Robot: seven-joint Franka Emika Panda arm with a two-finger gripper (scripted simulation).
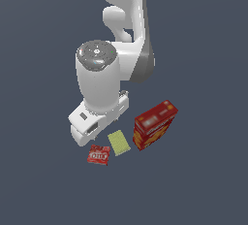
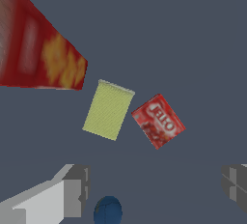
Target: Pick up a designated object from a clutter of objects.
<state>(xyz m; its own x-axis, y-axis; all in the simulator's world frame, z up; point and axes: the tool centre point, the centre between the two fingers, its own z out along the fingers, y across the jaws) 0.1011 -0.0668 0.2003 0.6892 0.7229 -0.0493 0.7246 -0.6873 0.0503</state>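
While the white robot arm (image 1: 111, 69) hangs over the dark grey floor (image 1: 203, 180), its gripper (image 2: 154, 189) stands wide apart in the wrist view, the two grey fingers (image 2: 72, 189) well separated and nothing held between them. A small dark blue ball (image 2: 108, 211) lies on the floor between the fingers, nearer the one attached to the pale block; contact with either finger is not seen. In the exterior view the gripper's hand is visible beneath the white wrist housing (image 1: 94, 120).

Beyond the ball lies the pale yellow flat rectangle (image 2: 107, 110), flat on the floor. Just beside it, with a narrow gap, lies the small flat red squarish packet (image 2: 158, 120), white lettering face up, turned at an angle. It is untouched by the gripper. In the exterior view the packet (image 1: 99, 154) sits on the exterior view's left of the rectangle (image 1: 118, 142), near the wrist housing.

A large red-orange box (image 1: 154, 123) stands on the exterior view's right of the rectangle, tilted.
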